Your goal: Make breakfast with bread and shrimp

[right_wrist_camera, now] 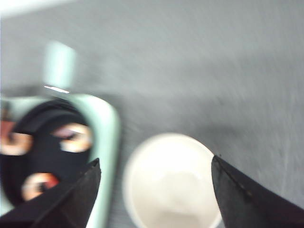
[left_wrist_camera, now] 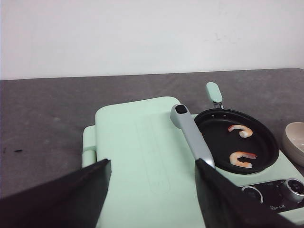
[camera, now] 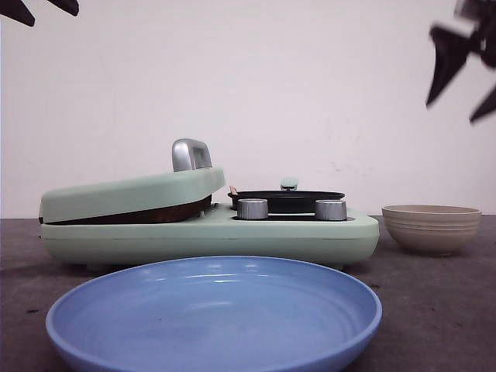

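Note:
Three curled pink shrimp lie in the black pan on the right half of the mint-green breakfast maker. The blurred right wrist view shows three shrimp in that pan. The press lid, with its grey handle, is ajar. The bread is out of view. My left gripper hovers open and empty over the lid, high at the top left of the front view. My right gripper is open and empty above the pale bowl, high at the right.
A wide blue plate sits at the table's front, before the maker. The beige bowl stands right of the maker. Two silver knobs face forward below the pan. The pan's mint handle points towards the white wall.

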`<state>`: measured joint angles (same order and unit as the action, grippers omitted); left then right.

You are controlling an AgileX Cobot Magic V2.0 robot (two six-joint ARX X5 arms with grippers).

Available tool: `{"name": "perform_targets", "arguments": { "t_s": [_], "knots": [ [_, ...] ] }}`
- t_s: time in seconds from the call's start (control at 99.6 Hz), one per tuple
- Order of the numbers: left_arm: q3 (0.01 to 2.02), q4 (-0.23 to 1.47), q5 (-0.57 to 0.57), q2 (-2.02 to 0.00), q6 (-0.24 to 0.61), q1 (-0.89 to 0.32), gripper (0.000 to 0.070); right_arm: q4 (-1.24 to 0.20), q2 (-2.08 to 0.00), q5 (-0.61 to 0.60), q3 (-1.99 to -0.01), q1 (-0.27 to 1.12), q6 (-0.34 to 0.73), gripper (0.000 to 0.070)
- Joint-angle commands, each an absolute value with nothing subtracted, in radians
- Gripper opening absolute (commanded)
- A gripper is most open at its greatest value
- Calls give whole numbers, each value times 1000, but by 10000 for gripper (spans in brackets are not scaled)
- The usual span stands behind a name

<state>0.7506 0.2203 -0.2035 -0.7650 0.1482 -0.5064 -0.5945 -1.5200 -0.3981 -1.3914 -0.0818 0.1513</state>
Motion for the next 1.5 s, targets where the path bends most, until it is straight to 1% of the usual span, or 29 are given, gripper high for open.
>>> {"name": "perform_targets", "arguments": {
  "t_s": [0.0, 0.04, 0.09, 0.131, 0.191, 0.221, 0.251, 0.281, 0.361, 0.412, 0.532, 0.613, 0.623, 0.743, 0.934, 1.024, 1.105, 1.185, 1.275, 1.396, 1.486],
  "knots": [
    [756, 213, -200, -772, 151, -511, 309, -595, -1486, -404, -1409, -73, 122, 445],
    [756, 214, -198, -772, 151, -511, 309, -600, -1462, -404, -1409, -68, 119, 416],
    [756, 215, -197, -771, 151, -511, 308, -607, -1431, -408, -1409, -61, 119, 347],
    [756, 216, -197, -771, 151, -511, 308, -612, -1408, -421, -1409, -56, 115, 270],
    [756, 217, -197, -771, 151, -511, 308, -636, -1373, -430, -1409, -49, 112, 119],
    [756, 216, -197, -771, 151, -511, 308, -649, -1359, -430, -1409, -45, 110, 62],
    [756, 216, -197, -771, 151, -511, 308, -666, -1344, -430, -1409, -39, 98, 28],
    [756, 216, -197, -771, 151, -511, 308, -681, -1330, -430, -1409, -32, 84, 14],
    [756, 217, -197, -771, 151, -511, 303, -712, -1300, -430, -1409, -6, 57, 14],
    [756, 217, -197, -771, 151, -511, 281, -728, -1284, -430, -1408, 12, 42, 14],
    [756, 221, -197, -772, 151, -511, 130, -746, -1250, -434, -1404, 51, 36, 14],
    [756, 233, -198, -771, 151, -511, 4, -722, -1217, -449, -1382, 74, 36, 14],
    [756, 236, -198, -771, 151, -511, 0, -714, -1210, -450, -1375, 79, 36, 14],
    [756, 265, -199, -771, 151, -511, 0, -627, -1137, -449, -1292, 113, 36, 14],
    [756, 278, -191, -771, 178, -511, 0, -452, -992, -448, -1078, 145, 10, 14],
    [753, 247, -152, -771, 187, -511, 0, -368, -925, -451, -964, 149, 8, 14],
    [742, 197, -140, -771, 226, -512, 0, -289, -871, -471, -859, 149, 8, 14],
    [716, 146, -141, -769, 251, -512, 0, -212, -821, -503, -752, 149, 11, 14],
    [673, 95, -138, -759, 256, -518, 0, -145, -777, -527, -646, 149, 14, 14],
    [610, 62, -141, -708, 277, -540, 0, -55, -743, -527, -536, 149, 54, 14],
    [573, 52, -178, -656, 274, -553, 0, -27, -727, -527, -485, 149, 56, 14]
  ]
}}
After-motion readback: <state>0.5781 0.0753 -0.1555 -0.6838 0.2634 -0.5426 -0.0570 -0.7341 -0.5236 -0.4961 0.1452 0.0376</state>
